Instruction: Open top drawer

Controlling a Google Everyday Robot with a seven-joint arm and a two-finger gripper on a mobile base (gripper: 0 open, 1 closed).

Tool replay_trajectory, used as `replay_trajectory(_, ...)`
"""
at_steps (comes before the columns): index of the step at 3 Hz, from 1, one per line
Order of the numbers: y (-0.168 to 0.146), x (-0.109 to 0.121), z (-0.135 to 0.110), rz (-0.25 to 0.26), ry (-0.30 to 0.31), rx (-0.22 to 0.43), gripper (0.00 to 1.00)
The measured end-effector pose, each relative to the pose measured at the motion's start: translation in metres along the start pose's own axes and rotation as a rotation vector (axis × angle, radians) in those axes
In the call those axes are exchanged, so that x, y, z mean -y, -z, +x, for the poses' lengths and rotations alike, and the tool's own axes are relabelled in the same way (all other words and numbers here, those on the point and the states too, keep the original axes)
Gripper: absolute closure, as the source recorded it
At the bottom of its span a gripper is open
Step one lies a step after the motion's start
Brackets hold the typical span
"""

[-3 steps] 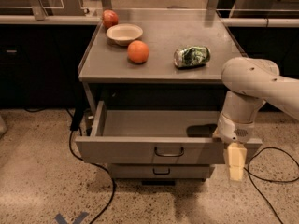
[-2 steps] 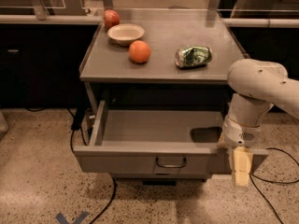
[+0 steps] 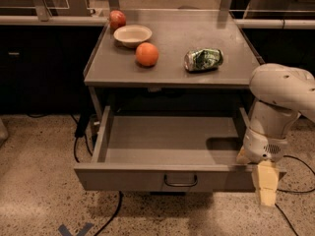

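Tabletop can; gripper beside top drawer

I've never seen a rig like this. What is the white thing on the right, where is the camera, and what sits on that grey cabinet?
The white thing is a robot arm on a mobile base. The cream piece at its end is its gripper, which hangs by the right front corner of the top drawer. One camera looks down at the cabinet from the front; where it is mounted is not known. The drawer stands pulled far out, with its dark handle at centre. On the cabinet top lie a red apple, a pale bowl, an orange and a crushed green can. Whether the gripper holds anything, I cannot tell.
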State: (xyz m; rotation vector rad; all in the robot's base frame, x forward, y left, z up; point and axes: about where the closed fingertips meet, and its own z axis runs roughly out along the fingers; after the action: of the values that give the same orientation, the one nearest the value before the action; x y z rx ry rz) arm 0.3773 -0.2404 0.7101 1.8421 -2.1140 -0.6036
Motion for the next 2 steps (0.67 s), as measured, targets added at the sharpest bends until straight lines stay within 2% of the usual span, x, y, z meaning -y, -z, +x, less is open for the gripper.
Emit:
replay_trajectory(1,-0.011,0.009,-0.001,-0.004,0.000,-0.001,0.00)
replay_trajectory(2,-0.024,-0.008,0.010,-0.061,-0.023,-0.020,0.00)
